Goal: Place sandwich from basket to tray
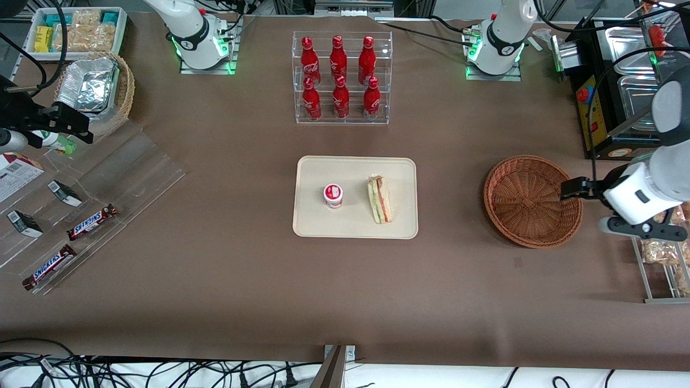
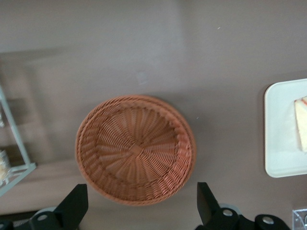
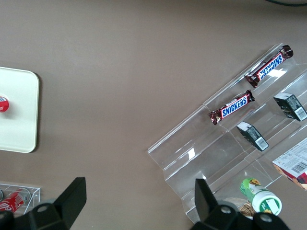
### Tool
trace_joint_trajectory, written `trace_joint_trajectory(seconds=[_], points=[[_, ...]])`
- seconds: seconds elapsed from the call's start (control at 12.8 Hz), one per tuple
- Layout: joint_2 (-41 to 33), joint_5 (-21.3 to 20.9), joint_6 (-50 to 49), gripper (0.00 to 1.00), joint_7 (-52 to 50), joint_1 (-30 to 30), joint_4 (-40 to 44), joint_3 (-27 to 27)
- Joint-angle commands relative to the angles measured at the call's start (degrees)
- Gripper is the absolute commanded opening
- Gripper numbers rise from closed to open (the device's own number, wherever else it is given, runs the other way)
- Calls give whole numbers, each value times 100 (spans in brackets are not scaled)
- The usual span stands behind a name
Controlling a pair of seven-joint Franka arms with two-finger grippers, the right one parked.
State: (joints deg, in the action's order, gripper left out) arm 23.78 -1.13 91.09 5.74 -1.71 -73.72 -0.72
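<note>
From the parked arm's end of the table, the chocolate bars on the clear stepped display read "SNICKERS"; the red bottles in the acrylic rack carry white script too small to read for certain. Next comes the tray at the table's middle; the sandwich lies on it, on its side, beside a small red-and-white cup whose lid print I cannot make out. Toward the working arm's end sits the basket, with nothing in it; the gripper hangs above its rim with its fingers spread wide and nothing between them. So the placing looks already done to my eye, and finishing well means lifting clear without brushing the wicker rim or dragging the basket along.
</note>
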Motion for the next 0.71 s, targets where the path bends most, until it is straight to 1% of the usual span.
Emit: trace_joint_trajectory(seconds=[0.0, 0.08, 0.47, 0.63], points=[[13, 192, 137, 100, 156, -766, -99, 929], [13, 200, 137, 100, 147, -830, -116, 1003], [92, 324, 137, 100, 147, -603, -134, 951], [109, 289, 137, 100, 147, -157, -126, 400]])
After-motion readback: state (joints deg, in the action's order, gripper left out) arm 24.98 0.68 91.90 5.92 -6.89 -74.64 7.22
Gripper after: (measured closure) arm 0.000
